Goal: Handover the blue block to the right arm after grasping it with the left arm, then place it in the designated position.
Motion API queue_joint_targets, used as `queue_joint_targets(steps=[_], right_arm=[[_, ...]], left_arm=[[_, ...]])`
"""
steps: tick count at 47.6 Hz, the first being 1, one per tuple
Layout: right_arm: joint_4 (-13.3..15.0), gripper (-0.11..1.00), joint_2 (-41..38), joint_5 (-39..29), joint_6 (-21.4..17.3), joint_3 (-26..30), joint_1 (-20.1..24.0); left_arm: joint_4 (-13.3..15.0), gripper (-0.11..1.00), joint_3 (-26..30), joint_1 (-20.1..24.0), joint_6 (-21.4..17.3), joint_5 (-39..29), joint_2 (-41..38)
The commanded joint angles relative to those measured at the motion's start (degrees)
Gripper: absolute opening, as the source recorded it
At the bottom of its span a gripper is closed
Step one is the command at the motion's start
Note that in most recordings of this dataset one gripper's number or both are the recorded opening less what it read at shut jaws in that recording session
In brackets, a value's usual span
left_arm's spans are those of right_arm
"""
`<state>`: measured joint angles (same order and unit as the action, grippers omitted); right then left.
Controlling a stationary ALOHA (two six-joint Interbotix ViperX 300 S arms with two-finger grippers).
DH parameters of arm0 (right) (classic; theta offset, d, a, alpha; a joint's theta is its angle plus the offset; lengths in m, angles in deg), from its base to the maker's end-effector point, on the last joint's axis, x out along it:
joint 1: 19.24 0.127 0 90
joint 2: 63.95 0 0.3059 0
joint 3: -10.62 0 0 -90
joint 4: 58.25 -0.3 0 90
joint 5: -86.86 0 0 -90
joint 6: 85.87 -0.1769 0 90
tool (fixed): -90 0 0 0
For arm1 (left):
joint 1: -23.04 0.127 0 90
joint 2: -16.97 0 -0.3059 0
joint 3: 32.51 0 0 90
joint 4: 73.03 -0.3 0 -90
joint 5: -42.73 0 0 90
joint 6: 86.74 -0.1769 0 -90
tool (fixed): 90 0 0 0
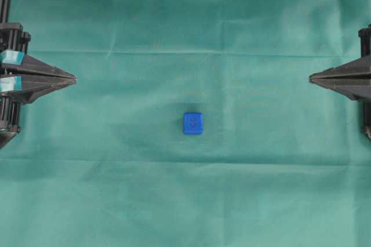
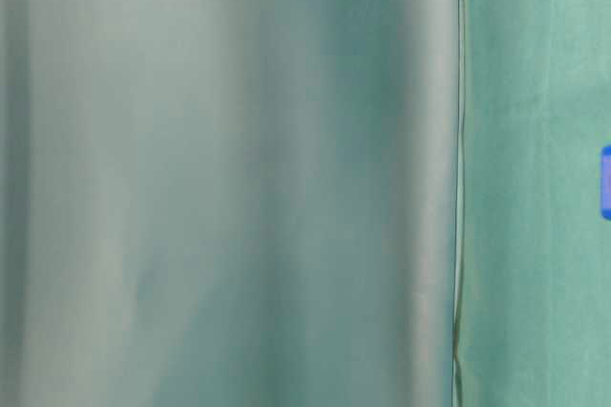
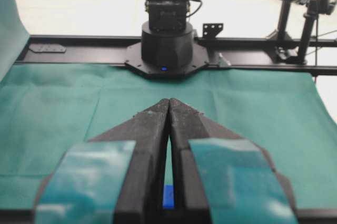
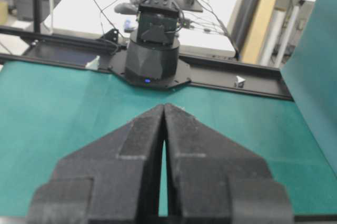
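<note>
The blue block (image 1: 193, 123) sits alone on the green cloth a little below the middle of the overhead view, a dark symbol on its top face. My left gripper (image 1: 74, 79), with teal-taped fingers, is shut and empty at the left edge, pointing right, well away from the block. My right gripper (image 1: 312, 77), plain black, is shut and empty at the right edge, pointing left. In the left wrist view a sliver of the blue block (image 3: 168, 196) shows through the slit behind the closed tips (image 3: 169, 101). The right gripper (image 4: 164, 106) is well away from the block. I cannot make out the designated position.
Green cloth (image 1: 185, 200) covers the whole table, with fold lines across it. Each wrist view faces the opposite arm's black base (image 3: 166, 34) (image 4: 152, 50) on a black rail at the cloth's far edge. The table-level view is mostly blurred cloth, with the block's edge (image 2: 605, 182) at its right border.
</note>
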<state>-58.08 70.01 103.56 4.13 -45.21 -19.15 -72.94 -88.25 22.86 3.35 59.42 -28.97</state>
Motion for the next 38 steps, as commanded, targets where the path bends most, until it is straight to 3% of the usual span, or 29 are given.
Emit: queue_joint_targets(steps=[1, 29, 34, 38], right_arm=[[0.0, 0.00, -0.4, 0.2, -0.1, 0.7, 0.3], [-0.3, 0.01, -1.6, -3.2, -0.6, 2.5, 0.3], [-0.3, 0.01, -1.5, -3.2, -0.7, 2.8, 0.3], [-0.5, 0.12, -1.6, -3.1, -0.9, 2.8, 0.3]], left_arm=[[-0.1, 0.02, 1.0, 0.1, -0.4, 0.1, -0.2], [-0.1, 0.02, 1.5, 0.1, -0.4, -1.9, -0.4], [-0.1, 0.12, 1.7, 0.1, 0.0, -1.5, -0.4], [-0.1, 0.33, 1.7, 0.0, 0.1, -1.5, -0.3]])
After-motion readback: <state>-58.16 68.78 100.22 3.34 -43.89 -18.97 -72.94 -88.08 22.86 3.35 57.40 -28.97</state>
